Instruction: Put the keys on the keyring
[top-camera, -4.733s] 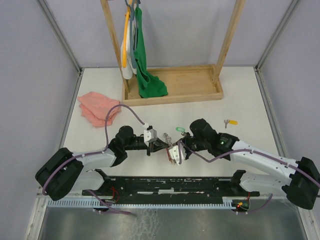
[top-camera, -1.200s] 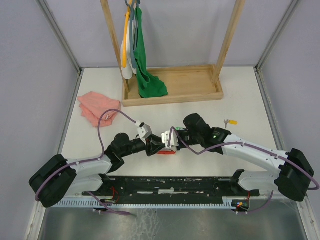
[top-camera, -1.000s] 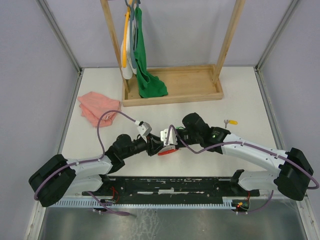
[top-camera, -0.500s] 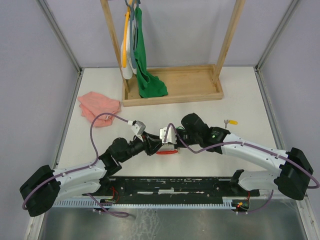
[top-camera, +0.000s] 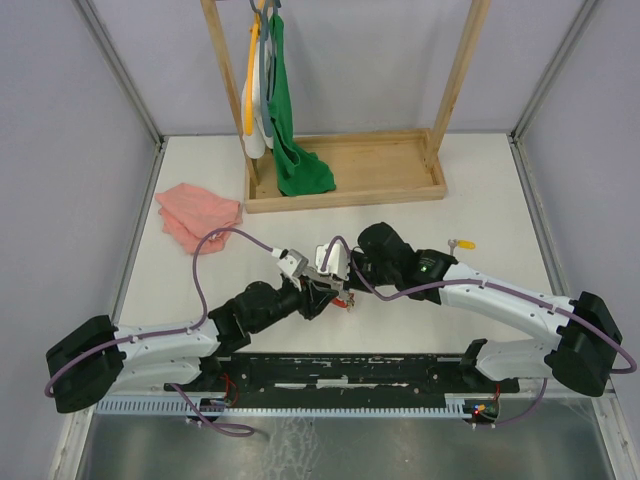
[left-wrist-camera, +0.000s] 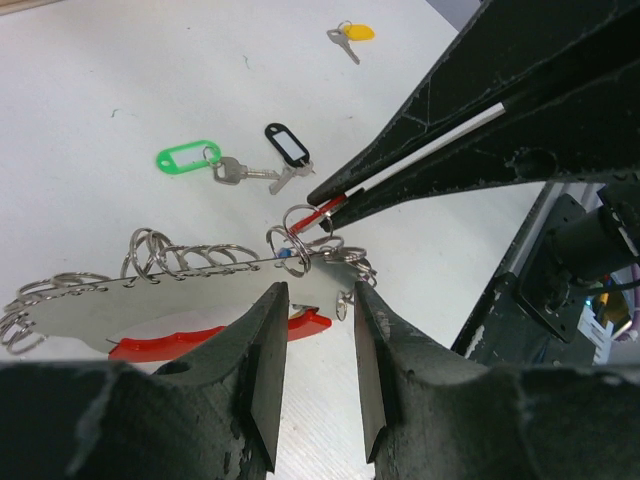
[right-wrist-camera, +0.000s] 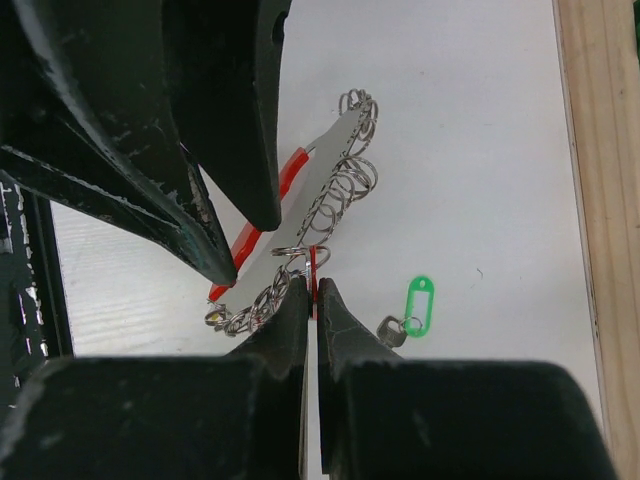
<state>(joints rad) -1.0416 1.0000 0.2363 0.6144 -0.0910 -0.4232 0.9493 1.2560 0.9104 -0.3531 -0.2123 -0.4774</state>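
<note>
Grey-and-red keyring (left-wrist-camera: 200, 290) is over mid-desk (left-wrist-camera: 120, 80) btwn both arms, its end just beyond left pincer (left-wrist-camera: 318, 295), fingers a narrow gap apart. Right pincer (right-wrist-camera: 312, 285) pinched nearly shut on red key tag (right-wrist-camera: 313, 262), right at keyring's edge. Green-tagged key (left-wrist-camera: 190, 158) & black-tagged key (left-wrist-camera: 285, 145) lie just beyond; yellow-tagged key (left-wrist-camera: 352, 32) well apart.

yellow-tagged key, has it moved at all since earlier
No, the yellow-tagged key still lies in the same spot below the wooden rack base's right corner.
</note>
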